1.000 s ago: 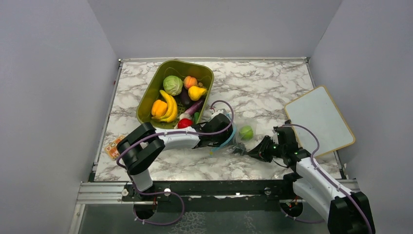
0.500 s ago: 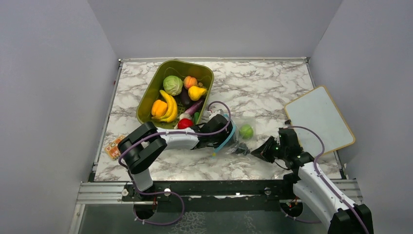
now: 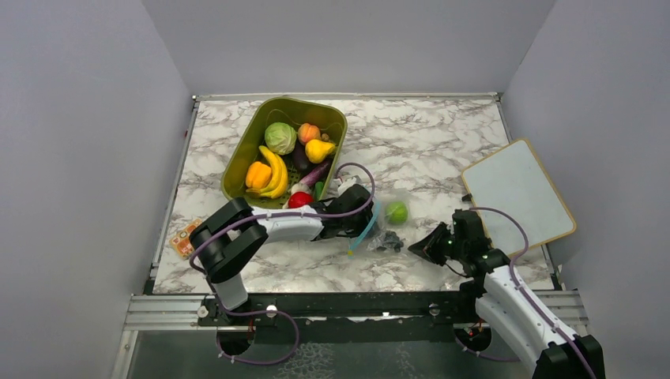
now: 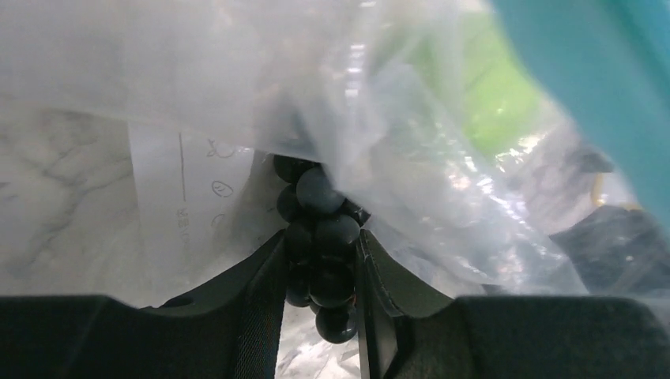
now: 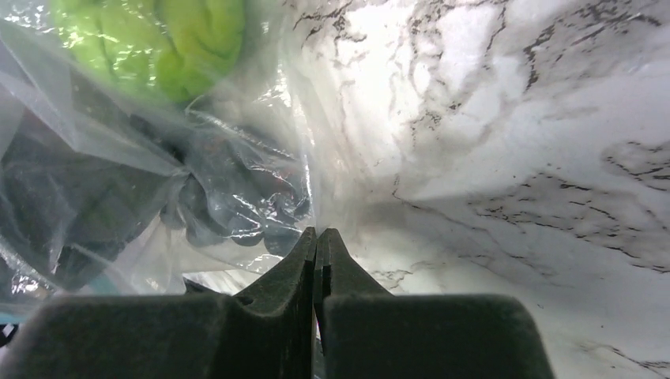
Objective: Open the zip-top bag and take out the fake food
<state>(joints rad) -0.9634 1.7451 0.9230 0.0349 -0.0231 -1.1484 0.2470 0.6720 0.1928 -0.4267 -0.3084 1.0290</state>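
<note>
- Left pincer (image 4: pixel 320 260) gripped dark grapes (image 4: pixel 318 197) at the clear bag (image 4: pixel 419 166).
- Right pincer (image 5: pixel 316 241) was closed beside the bag's edge; pinching film or not, I could not tell.
- Bag lay on the tabletop (image 3: pixel 442 150) with a green ball (image 3: pixel 397 212) inside.

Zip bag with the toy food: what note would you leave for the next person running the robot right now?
The left pincer is in the mouth of the zip-top bag, shut on the dark grape bunch.
The right pincer is shut, pinching the bag's edge.
Done: the bag looks open.
To do: pull out the grapes, then the green round piece inside the bag.
</note>
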